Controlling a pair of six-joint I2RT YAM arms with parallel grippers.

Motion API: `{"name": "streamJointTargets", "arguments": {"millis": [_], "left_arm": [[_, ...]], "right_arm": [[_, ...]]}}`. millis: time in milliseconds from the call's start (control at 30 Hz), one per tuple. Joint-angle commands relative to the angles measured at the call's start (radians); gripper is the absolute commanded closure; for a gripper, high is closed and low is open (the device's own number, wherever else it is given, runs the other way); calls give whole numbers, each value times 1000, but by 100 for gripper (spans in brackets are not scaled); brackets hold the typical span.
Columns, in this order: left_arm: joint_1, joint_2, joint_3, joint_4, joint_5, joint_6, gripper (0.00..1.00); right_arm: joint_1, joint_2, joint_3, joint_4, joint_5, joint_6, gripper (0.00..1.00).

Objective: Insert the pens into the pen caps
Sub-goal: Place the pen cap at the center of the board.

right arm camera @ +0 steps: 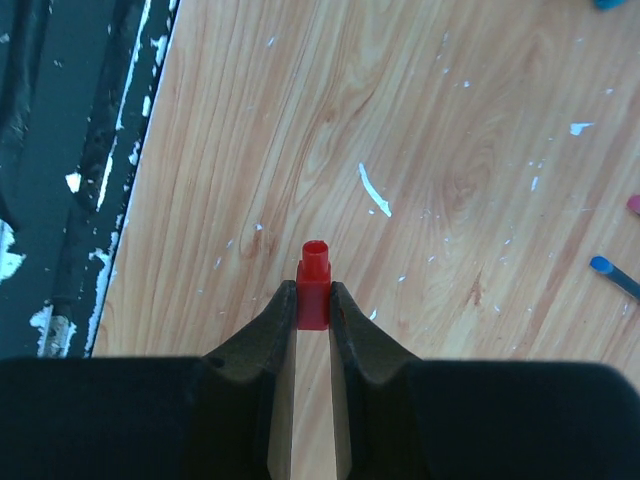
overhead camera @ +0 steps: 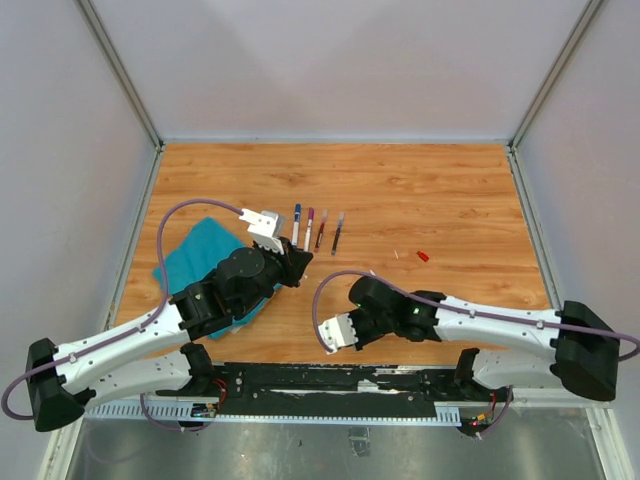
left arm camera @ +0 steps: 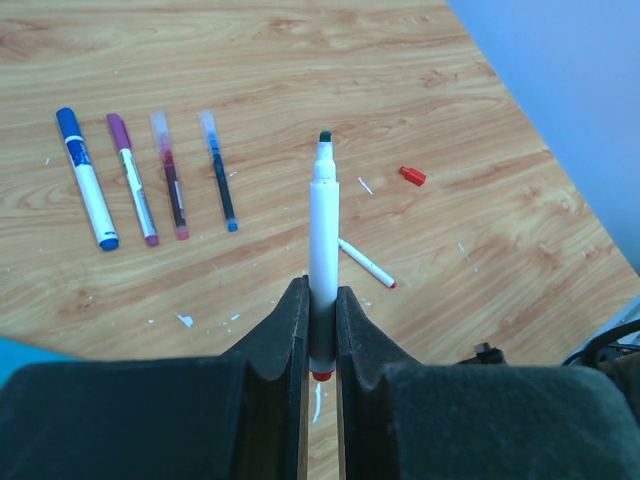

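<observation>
Left wrist view: left gripper (left arm camera: 320, 305), jaws clamped on the lower barrel of a white pen (left arm camera: 323, 225); the pen is uncapped, its dark green tip pointing away and its red end down between the fingers. Wood-grain table (left arm camera: 300, 60), carrying a row of four capped pens at left: blue-capped pen (left arm camera: 86, 180), purple-capped pen (left arm camera: 133, 180), clear-capped red pen (left arm camera: 172, 185), clear-capped blue pen (left arm camera: 220, 175). Thin white pen (left arm camera: 365, 263) with a red tip, lying flat just beyond the held one. Loose red cap (left arm camera: 412, 176), further right, apart from the rest. Right wrist view: right gripper (right arm camera: 313, 300), jaws closed on a second red cap (right arm camera: 314, 270), hollow end outward, over the table near its front edge. Top view: teal cloth (overhead camera: 200, 255), partly under the left arm.
</observation>
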Motion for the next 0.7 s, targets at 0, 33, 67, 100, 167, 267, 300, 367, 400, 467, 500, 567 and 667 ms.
{"name": "streamJointTargets", "arguments": {"millis": [0,33,67,100,167,267,300,367,400,467,500,567,667], "left_arm": [[0,-25,-19,-5,-28,6,99],[-1,-32,-23,-8,-31,6,100],[-1,-40,-27,-9,-35,5,99],[0,-49,-31,-13,-38,5,99],[0,-65,-38,-21,-50,4,100],[-1,-85,-40,-41,-60,2,100],[-1,-92,-41,-47,-63,1,100],[-1,-107,-45,-56,-71,-3,100],[-1,-115,-47,-60,-74,-5,99],[-1,-127,-50,-67,-81,-7,100],[0,-132,-49,-72,-86,-8,99],[0,-141,-48,-83,-93,-7,100],[0,-154,-48,-91,-101,-9,99]], "right_arm": [[8,110,90,-114,22,-179,92],[8,141,106,-124,25,-195,91],[8,167,122,-134,25,-206,91],[8,194,138,-140,26,-216,91],[8,237,161,-146,27,-229,90],[8,302,196,-167,20,-239,89],[8,316,201,-170,15,-244,89],[8,342,206,-171,8,-254,87],[8,355,211,-177,7,-256,87],[8,380,222,-191,11,-258,86],[8,389,227,-195,15,-258,85],[8,406,235,-201,21,-258,83],[8,425,244,-211,28,-260,78]]}}
